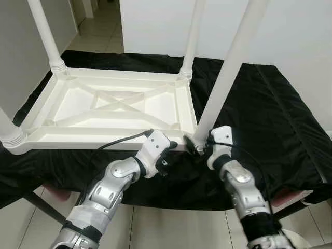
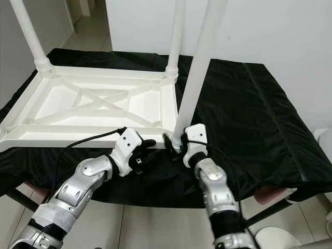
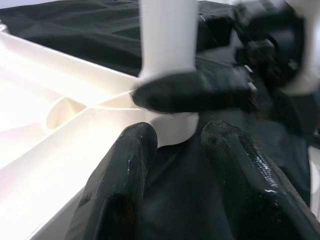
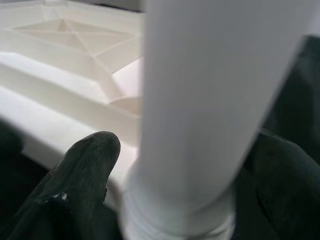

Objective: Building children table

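A white plastic table top (image 1: 111,106) lies upside down on a black cloth (image 1: 259,119) and takes up the left and centre of the head views. Its ribbed underside with a crossed brace faces up. Three legs stand in its corners: one at the upper left (image 1: 46,36), one at the upper centre (image 1: 193,39), and one at the left edge (image 1: 8,129).

A fourth leg (image 1: 228,67) rises from the near right corner of the table top, slanting toward the upper right of the frame. Its lower end sits at the corner socket.

The right gripper (image 1: 199,148) is at lower centre right and has its open fingers around the base of this fourth leg. In the right wrist view the leg (image 4: 210,115) stands between the two black fingers (image 4: 85,160), which stand open around it.

The left gripper (image 1: 174,148) is at lower centre, just beside the same corner. In the left wrist view its fingers (image 3: 125,170) are spread apart and hold nothing, with their tips close to the rim of the corner socket (image 3: 172,127).

A pale tiled floor (image 1: 171,228) shows along the bottom of the frame.
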